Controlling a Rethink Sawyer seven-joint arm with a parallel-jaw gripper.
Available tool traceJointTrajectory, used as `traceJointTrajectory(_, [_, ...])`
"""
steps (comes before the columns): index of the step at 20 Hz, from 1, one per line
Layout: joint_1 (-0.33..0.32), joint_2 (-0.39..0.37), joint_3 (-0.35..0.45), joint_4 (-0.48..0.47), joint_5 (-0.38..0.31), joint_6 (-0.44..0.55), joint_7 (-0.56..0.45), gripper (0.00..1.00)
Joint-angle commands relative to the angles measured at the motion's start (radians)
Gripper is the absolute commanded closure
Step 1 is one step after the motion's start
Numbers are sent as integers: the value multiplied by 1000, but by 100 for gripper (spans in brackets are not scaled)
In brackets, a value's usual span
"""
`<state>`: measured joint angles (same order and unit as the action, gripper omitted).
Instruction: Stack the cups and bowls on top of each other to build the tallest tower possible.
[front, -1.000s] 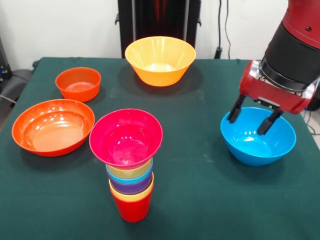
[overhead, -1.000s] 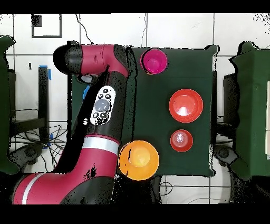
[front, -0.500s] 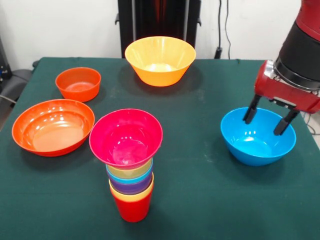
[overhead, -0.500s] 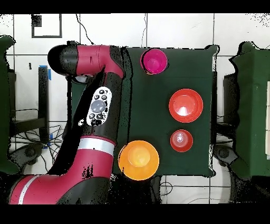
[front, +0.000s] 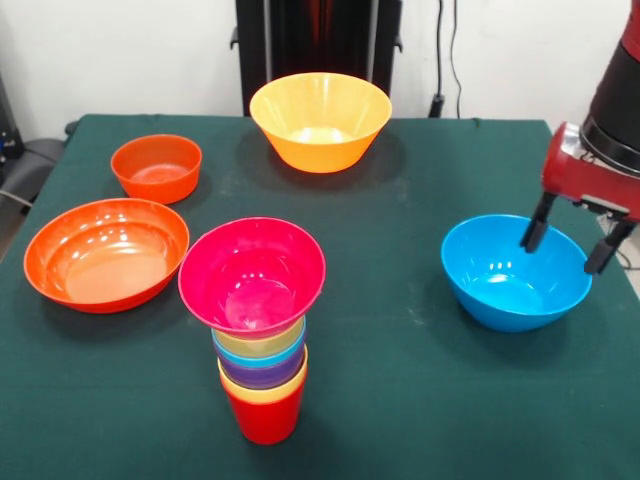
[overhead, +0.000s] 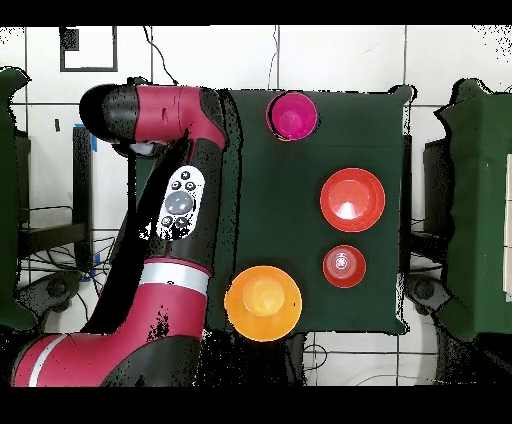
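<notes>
The tower (front: 262, 350) stands near the table's front: a red cup (front: 265, 417) at the base, yellow-orange, purple, blue and pale yellow cups nested in it, and the small magenta-pink bowl (front: 252, 275) on top. From overhead only that magenta bowl (overhead: 293, 116) of the tower shows. The large blue bowl (front: 515, 275) sits on the right. My gripper (front: 570, 245) is open at its far right rim, with both fingers higher than the bowl. It holds nothing. In the overhead view the arm (overhead: 180, 200) hides the gripper and the blue bowl.
The large yellow-orange bowl (front: 320, 120) (overhead: 263, 302) stands at the back centre. The small orange bowl (front: 156, 167) (overhead: 343, 265) and the wide shallow orange bowl (front: 106, 253) (overhead: 352, 199) sit on the left. The green table (front: 400, 400) ends just right of the blue bowl.
In the front view my open gripper has slid right, from over the blue bowl's middle to its right rim. The bowls and the tower have not moved.
</notes>
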<state>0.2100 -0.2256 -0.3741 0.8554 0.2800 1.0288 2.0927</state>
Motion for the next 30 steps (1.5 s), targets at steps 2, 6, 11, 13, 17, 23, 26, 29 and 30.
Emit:
traceJointTrajectory(2, [22,71,100,124,35,-117,266,0])
traceJointTrajectory(6, [29,85,90,123,41,-124,281,0])
traceJointTrajectory(11, [37,98,77,129,36,-139,290,0])
traceJointTrajectory(13, [38,101,76,137,31,-150,293,0])
traceJointTrajectory(17, [42,106,72,151,21,-157,290,0])
traceJointTrajectory(23, [49,105,60,166,21,-134,295,0])
traceJointTrajectory(26, [55,107,57,180,30,-136,317,0])
traceJointTrajectory(29, [60,114,57,183,42,-140,341,0])
traceJointTrajectory(30, [61,117,57,182,45,-144,347,0])
